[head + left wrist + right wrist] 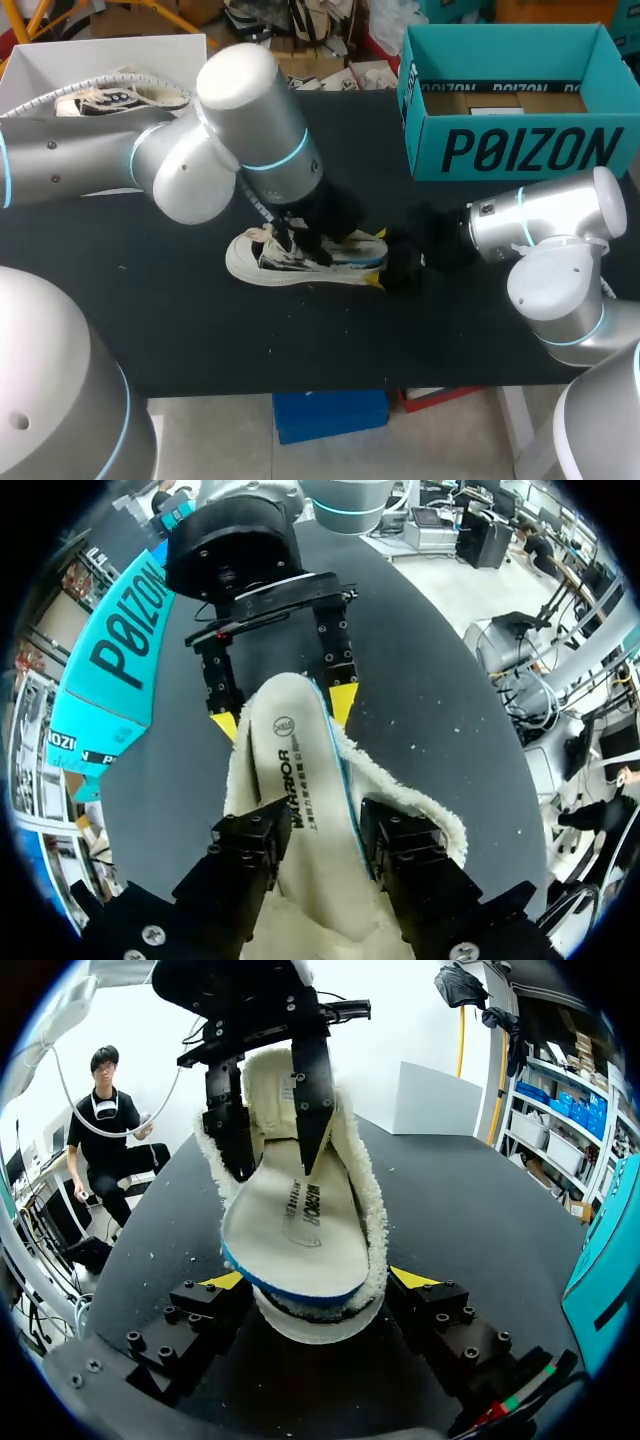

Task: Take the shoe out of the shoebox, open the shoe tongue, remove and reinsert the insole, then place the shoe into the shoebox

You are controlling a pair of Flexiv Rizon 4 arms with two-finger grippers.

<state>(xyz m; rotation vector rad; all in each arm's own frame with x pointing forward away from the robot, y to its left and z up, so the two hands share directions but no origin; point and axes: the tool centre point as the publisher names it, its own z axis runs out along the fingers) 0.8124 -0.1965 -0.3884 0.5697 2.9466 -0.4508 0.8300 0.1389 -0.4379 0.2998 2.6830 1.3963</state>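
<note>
White fleece-lined shoe [270, 265] stands on its sole, heel gripped in the right claw [318, 1280]. Its white, blue-edged insole [300, 1215] sits raised at the heel, under the left claw [320, 825]. Open teal shoebox [520, 150] stands well behind the right claw.

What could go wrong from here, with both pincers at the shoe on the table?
The insole lies raised over the fleece lining at one end; it may fold or catch instead of seating flat.
The right pincer grips only the end of the shoe, so force from the left pincer, shut on the insole, could make the shoe slip or tip.
</note>
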